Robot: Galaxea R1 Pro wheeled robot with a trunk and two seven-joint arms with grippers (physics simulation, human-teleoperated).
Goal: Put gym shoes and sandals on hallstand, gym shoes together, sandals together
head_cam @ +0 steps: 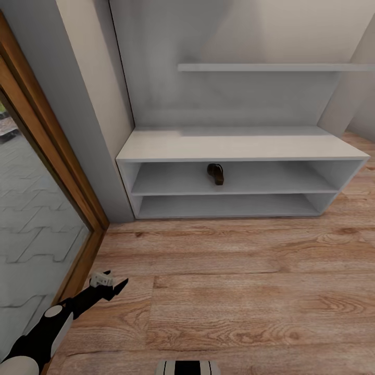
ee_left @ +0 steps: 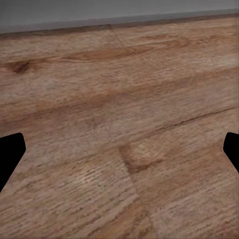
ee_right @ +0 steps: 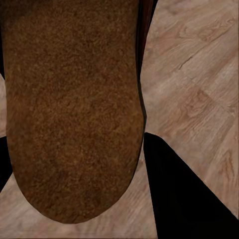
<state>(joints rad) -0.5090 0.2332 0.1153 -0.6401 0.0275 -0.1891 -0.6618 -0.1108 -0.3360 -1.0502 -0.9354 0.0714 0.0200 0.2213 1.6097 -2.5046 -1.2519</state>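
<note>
The pale grey hallstand point(head_cam: 239, 147) stands against the wall ahead, with a low bench top, two open tiers and an upper shelf point(head_cam: 271, 67). One brown sandal point(head_cam: 215, 173) lies on its upper tier, near the middle. A second sandal point(ee_right: 69, 99) shows its tan-brown footbed very close in the right wrist view, above the wood-plank corridor floor point(head_cam: 234, 291). My right gripper point(ee_right: 74, 154) is shut on it, with a black finger point(ee_right: 184, 199) beside the sole. At the lower left, over bare floor, my left gripper point(head_cam: 108, 284) hangs open and empty, its fingertips point(ee_left: 10, 149) wide apart. The gym shoes are out of view.
A glass door in a wooden frame point(head_cam: 62, 172) runs along the left side, close to my left arm. The grey wall corner point(head_cam: 104, 156) meets the hallstand's left end. My base point(head_cam: 187, 367) shows at the bottom edge.
</note>
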